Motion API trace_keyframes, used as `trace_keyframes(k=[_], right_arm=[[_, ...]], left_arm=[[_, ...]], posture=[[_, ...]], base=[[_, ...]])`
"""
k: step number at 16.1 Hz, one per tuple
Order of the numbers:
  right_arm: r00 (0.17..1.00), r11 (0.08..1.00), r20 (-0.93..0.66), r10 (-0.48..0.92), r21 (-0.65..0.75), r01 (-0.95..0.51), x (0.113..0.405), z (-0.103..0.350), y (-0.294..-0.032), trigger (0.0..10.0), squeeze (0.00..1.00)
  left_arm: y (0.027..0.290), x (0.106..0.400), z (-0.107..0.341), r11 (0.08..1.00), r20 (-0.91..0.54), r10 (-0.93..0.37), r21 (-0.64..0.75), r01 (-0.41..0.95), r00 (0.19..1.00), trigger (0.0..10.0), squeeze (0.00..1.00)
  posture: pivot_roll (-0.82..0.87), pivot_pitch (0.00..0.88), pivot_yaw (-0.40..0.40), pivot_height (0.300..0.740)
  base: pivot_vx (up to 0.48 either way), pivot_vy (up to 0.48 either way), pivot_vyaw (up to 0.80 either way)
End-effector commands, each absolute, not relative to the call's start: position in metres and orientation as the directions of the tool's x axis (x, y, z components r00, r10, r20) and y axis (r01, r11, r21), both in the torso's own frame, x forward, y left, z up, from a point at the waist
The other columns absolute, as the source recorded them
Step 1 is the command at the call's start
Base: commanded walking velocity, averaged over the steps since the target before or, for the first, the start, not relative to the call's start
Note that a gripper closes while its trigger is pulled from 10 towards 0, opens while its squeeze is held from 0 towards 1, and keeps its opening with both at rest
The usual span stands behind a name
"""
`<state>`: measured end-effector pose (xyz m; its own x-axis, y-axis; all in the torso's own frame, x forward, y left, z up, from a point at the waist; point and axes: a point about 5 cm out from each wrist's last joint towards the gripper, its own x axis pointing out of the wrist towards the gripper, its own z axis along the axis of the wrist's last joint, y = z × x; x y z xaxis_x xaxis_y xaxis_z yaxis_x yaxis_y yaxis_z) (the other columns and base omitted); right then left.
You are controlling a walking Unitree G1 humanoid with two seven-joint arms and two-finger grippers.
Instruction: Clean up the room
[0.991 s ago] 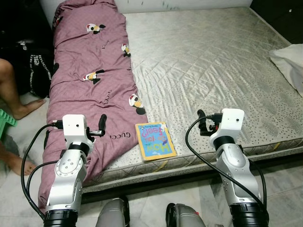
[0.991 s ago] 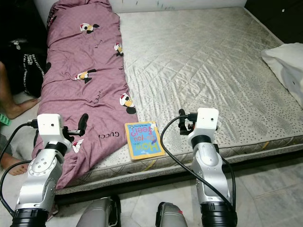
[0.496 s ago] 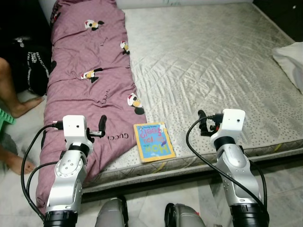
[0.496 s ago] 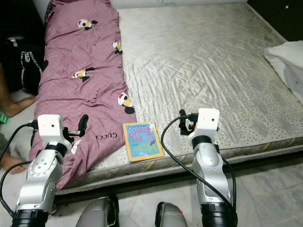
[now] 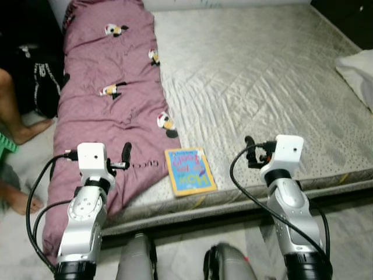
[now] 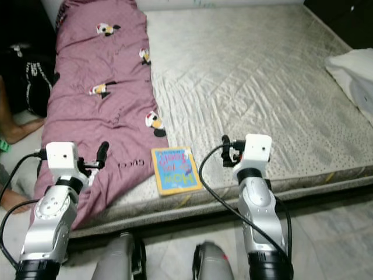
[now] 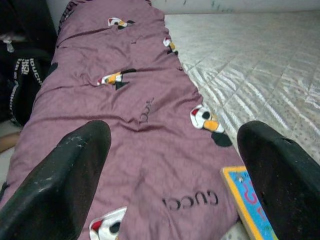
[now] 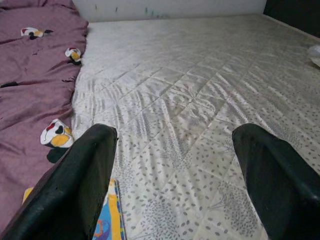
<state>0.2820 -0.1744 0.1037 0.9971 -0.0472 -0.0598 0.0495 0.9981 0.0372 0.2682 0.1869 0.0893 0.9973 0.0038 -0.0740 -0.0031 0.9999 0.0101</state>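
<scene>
Facing the bed [image 5: 262, 70], we hold both tools spread and empty above its near edge: left tool [image 7: 165, 165] over the purple blanket [image 5: 105, 87], right tool [image 8: 175, 165] over bare mattress. Between them, at 6 o'clock, lies the colourful book [image 5: 189, 171]. A white pillow [image 5: 358, 70] sits at 3 o'clock; a person's leg [image 5: 17, 116] at 9.

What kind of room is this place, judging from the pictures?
Most likely a bedroom. A large quilted mattress lies low near the tiled floor, a purple blanket with cartoon prints is spread along one side, and a children's book lies near the mattress edge.
</scene>
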Motion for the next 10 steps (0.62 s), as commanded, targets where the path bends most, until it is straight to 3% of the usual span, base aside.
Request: trace_keyframes(k=[1, 10], right_arm=[[0.998, 0.997, -0.053, -0.046, 0.053, 0.049, 0.2811, 0.1046, -0.1757, 10.0, 0.00], [0.998, 0.999, -0.044, -0.040, 0.027, 0.042, 0.2857, 0.1071, -0.1782, 10.0, 0.00]], left_arm=[[0.1872, 0.2672, 0.0887, 1.000, -0.078, 0.001, 0.023, 0.001, 0.997, 10.0, 0.00], [0.1849, 0.2677, 0.0900, 1.000, -0.069, -0.010, 0.004, 0.011, 0.998, 10.0, 0.00]], posture=[[-0.01, 0.123, -0.001, 0.624], [-0.01, 0.121, -0.013, 0.616]], base=[[0.000, 0.000, 0.00], [0.000, 0.000, 0.00]])
